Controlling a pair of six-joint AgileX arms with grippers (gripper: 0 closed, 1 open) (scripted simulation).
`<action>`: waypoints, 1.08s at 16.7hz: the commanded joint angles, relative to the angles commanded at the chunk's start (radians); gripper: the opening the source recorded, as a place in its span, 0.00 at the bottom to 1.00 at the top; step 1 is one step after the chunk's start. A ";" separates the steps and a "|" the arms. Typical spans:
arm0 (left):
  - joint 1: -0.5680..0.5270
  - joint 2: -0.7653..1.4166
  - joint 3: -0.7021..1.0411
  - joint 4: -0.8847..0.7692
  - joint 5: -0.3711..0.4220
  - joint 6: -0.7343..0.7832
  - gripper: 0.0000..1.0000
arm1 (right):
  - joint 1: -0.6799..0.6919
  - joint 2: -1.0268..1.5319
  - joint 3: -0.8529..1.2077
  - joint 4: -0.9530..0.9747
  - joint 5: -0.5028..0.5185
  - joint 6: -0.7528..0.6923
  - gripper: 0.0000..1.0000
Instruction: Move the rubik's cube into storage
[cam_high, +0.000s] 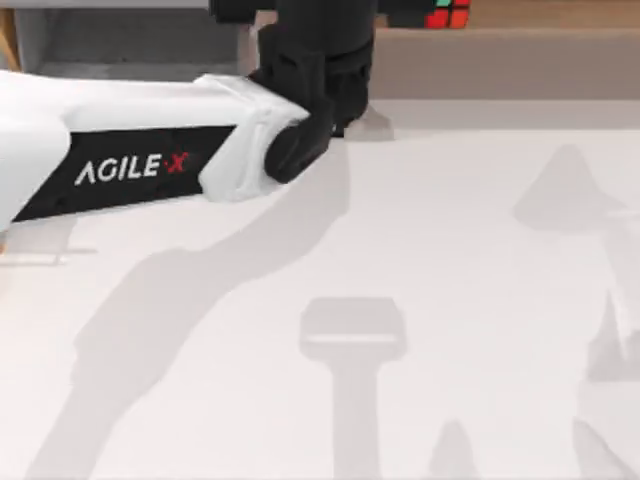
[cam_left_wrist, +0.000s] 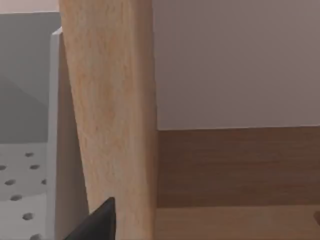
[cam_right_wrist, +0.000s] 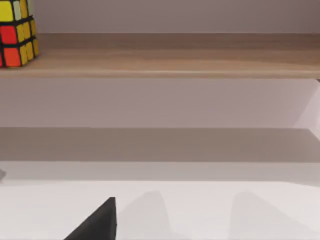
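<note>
The rubik's cube (cam_high: 445, 14) rests on a wooden shelf (cam_high: 540, 14) at the table's far edge, showing red and green squares in a black grid. In the right wrist view the rubik's cube (cam_right_wrist: 17, 33) shows yellow, red and orange faces on the shelf board (cam_right_wrist: 175, 62). My left arm reaches across from the left, and its black left gripper (cam_high: 318, 50) is at the shelf, just left of the cube and apart from it. A black edge of the right gripper (cam_right_wrist: 97, 224) hangs over the white table, facing the shelf.
An upright wooden post (cam_left_wrist: 112, 115) stands close in front of the left wrist camera, with a grey perforated panel (cam_left_wrist: 22, 185) beside it. Under the shelf board lies a shadowed recess (cam_right_wrist: 160, 145). The white table (cam_high: 400, 300) carries arm shadows.
</note>
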 joint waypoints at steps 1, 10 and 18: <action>-0.029 0.084 0.057 0.025 -0.027 0.000 1.00 | 0.000 0.000 0.000 0.000 0.000 0.000 1.00; -0.160 0.436 0.332 0.150 -0.150 -0.007 1.00 | 0.000 0.000 0.000 0.000 0.000 0.000 1.00; -0.142 0.470 0.398 0.117 -0.131 -0.008 1.00 | 0.000 0.000 0.000 0.000 0.000 0.000 1.00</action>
